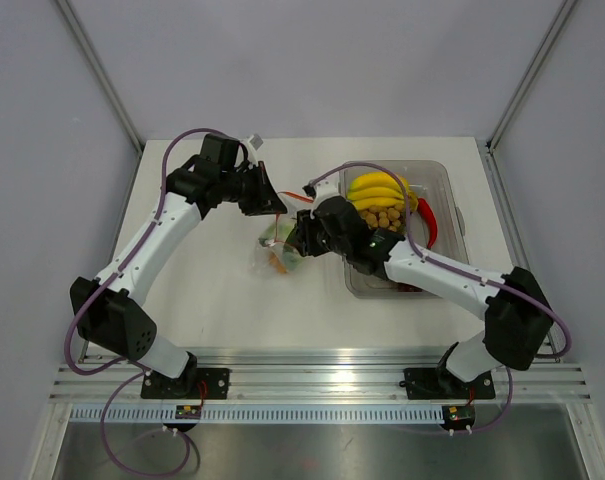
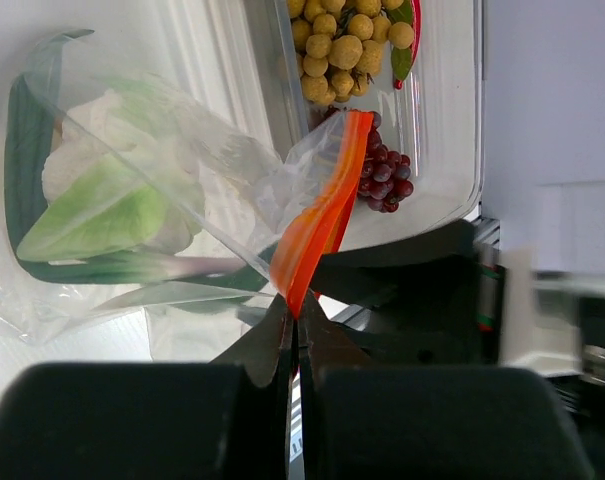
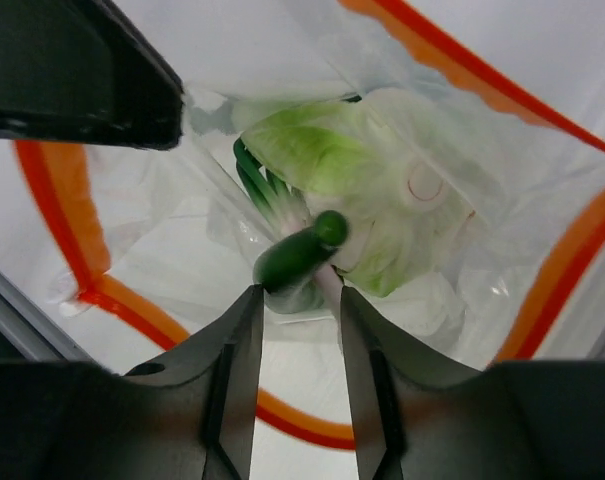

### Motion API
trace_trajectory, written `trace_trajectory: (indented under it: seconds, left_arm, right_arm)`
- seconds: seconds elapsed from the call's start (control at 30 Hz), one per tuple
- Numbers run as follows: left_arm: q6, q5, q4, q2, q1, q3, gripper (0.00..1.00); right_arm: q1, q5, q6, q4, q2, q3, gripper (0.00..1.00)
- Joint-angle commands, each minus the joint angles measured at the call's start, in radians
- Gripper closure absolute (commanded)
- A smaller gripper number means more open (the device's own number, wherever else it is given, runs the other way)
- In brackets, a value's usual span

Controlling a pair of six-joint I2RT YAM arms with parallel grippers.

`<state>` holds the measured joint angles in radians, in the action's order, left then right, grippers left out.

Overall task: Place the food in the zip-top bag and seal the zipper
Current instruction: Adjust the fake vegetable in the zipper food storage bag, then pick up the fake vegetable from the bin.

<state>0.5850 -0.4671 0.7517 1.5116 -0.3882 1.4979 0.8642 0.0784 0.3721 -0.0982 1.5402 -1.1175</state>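
The zip-top bag point(image 1: 275, 252) lies left of the tub, mouth held open. My left gripper point(image 1: 269, 198) is shut on the red-orange zipper point(image 2: 322, 225) and holds that edge up; its fingertips meet on the strip point(image 2: 297, 310). Inside the bag are a white bulb point(image 2: 77, 150) and green leafy vegetables point(image 2: 97, 215). My right gripper point(image 3: 297, 295) is open over the bag mouth point(image 1: 302, 236). A dark green vegetable point(image 3: 297, 255), blurred, is just past its fingertips, inside the zipper ring point(image 3: 82, 230). Bananas point(image 1: 377, 188), the brown ball cluster point(image 1: 382, 217), the red chilli point(image 1: 429, 222) and grapes point(image 2: 382, 175) are in the tub.
The clear rigid tub point(image 1: 444, 172) stands at the right, close against the bag and under my right arm. My left gripper's black finger point(image 3: 82, 70) shows at the top left of the right wrist view. Grey walls close in the table on three sides.
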Motion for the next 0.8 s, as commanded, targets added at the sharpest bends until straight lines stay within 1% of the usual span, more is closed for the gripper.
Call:
trace_trajectory:
  seconds: [0.0, 0.1, 0.2, 0.23, 0.27, 0.3, 0.33, 0.4, 0.43, 0.47, 0.5, 0.53, 0.57, 0.6, 0.7, 0.77]
  left_arm:
    - [0.013, -0.016, -0.072, -0.048, 0.0, 0.013, 1.0]
    - [0.015, -0.013, -0.077, -0.045, 0.0, 0.01, 1.0]
    - [0.015, -0.007, -0.075, -0.047, 0.0, 0.01, 1.0]
    - [0.016, -0.008, -0.077, -0.045, 0.0, 0.012, 1.0]
    - [0.018, -0.007, -0.077, -0.045, 0.0, 0.012, 1.0]
    - [0.019, -0.004, -0.077, -0.047, 0.0, 0.012, 1.0]
    - [0.021, 0.002, -0.078, -0.047, 0.0, 0.012, 1.0]
    - [0.021, 0.01, -0.074, -0.045, 0.0, 0.016, 1.0]
    - [0.019, 0.015, -0.074, -0.042, 0.0, 0.019, 1.0]
    - [0.018, 0.015, -0.071, -0.041, 0.0, 0.025, 1.0]
    - [0.018, 0.016, -0.068, -0.039, 0.0, 0.027, 1.0]
    - [0.019, 0.015, -0.069, -0.037, 0.0, 0.028, 1.0]
    - [0.021, 0.015, -0.072, -0.04, 0.0, 0.025, 1.0]
    - [0.022, 0.015, -0.077, -0.039, 0.0, 0.025, 1.0]
    - [0.019, 0.013, -0.078, -0.037, -0.001, 0.021, 1.0]
    - [0.018, 0.01, -0.078, -0.036, -0.001, 0.018, 1.0]
  right_arm:
    - [0.007, 0.058, -0.042, -0.113, -0.121, -0.099, 0.57]
    - [-0.002, 0.116, -0.048, -0.139, -0.196, -0.107, 0.53]
    - [-0.053, 0.165, -0.024, -0.191, -0.267, -0.113, 0.53]
    - [-0.11, 0.178, -0.016, -0.21, -0.296, -0.113, 0.52]
    - [-0.143, 0.185, -0.007, -0.227, -0.308, -0.11, 0.51]
    - [-0.177, 0.19, 0.008, -0.277, -0.319, -0.111, 0.44]
    - [-0.251, 0.228, 0.016, -0.311, -0.325, -0.114, 0.42]
    - [-0.319, 0.256, 0.021, -0.412, -0.321, -0.136, 0.39]
    - [-0.355, 0.27, 0.024, -0.443, -0.307, -0.142, 0.35]
    - [-0.432, 0.264, 0.025, -0.471, -0.299, -0.146, 0.35]
    - [-0.474, 0.248, 0.018, -0.498, -0.292, -0.142, 0.34]
    - [-0.511, 0.206, 0.01, -0.506, -0.275, -0.134, 0.3]
    - [-0.58, 0.193, -0.004, -0.512, -0.263, -0.124, 0.28]
    - [-0.6, 0.192, -0.028, -0.526, -0.247, -0.117, 0.26]
    - [-0.665, 0.239, -0.061, -0.535, -0.186, -0.093, 0.25]
    - [-0.695, 0.242, -0.065, -0.516, -0.141, -0.068, 0.28]
